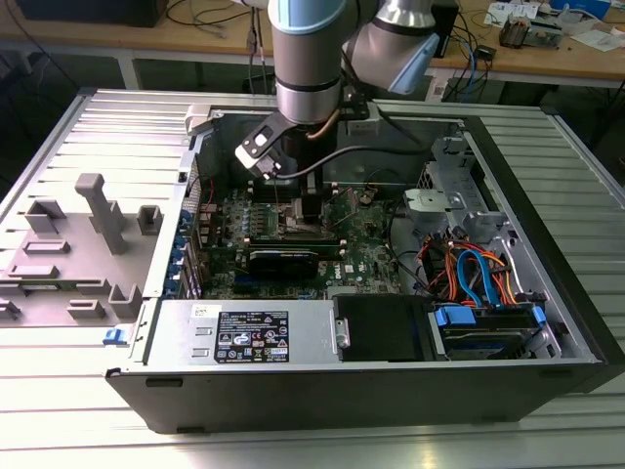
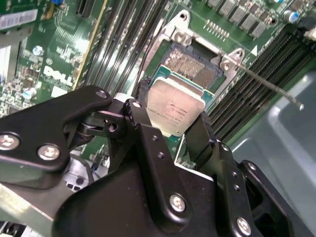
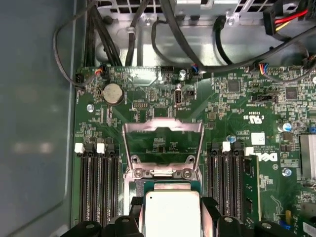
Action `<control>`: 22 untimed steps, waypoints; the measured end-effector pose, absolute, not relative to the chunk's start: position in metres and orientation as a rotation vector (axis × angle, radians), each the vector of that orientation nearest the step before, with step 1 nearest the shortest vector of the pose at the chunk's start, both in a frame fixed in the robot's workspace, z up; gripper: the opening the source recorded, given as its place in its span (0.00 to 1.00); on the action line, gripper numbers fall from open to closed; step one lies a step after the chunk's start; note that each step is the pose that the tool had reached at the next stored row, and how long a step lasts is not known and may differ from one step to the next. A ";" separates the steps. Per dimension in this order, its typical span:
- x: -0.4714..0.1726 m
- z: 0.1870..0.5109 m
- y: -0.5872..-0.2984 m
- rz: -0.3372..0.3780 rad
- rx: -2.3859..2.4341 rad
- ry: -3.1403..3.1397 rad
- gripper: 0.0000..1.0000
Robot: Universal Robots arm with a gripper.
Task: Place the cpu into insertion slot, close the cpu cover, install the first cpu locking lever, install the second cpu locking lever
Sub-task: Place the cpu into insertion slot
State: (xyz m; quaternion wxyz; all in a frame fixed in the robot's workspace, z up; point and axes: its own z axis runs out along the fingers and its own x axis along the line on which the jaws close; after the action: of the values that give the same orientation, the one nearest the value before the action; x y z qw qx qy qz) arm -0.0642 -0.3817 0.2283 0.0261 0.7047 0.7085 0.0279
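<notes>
My gripper (image 2: 174, 112) is shut on the cpu (image 2: 176, 104), a small square chip with a silvery top, its black fingers (image 2: 139, 114) pressing two opposite edges. The chip hangs close over the insertion slot (image 2: 191, 65), whose pin field shows beyond the chip's edge. In the first wrist view the cpu (image 3: 173, 213) sits between the fingers just below the cpu cover (image 3: 163, 127), which stands open on its hinge. A thin locking lever (image 2: 267, 83) sticks out unlatched beside the slot. In the exterior view the gripper (image 1: 297, 207) is down inside the case over the green motherboard (image 1: 366, 244).
Memory slots (image 3: 98, 182) flank the socket on both sides. A long black card (image 1: 283, 260) lies in front of the socket, with the power supply (image 1: 244, 334) nearer. Cables and a drive cage (image 1: 479, 283) fill the exterior view's right. A grey fixture (image 1: 93, 230) sits outside the case.
</notes>
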 end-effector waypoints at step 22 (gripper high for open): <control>-0.069 0.204 -0.379 0.087 2.175 2.192 0.54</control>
State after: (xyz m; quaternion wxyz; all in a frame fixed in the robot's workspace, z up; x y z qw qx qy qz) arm -0.0688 -0.3787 0.2041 0.0264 0.7038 0.7094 0.0281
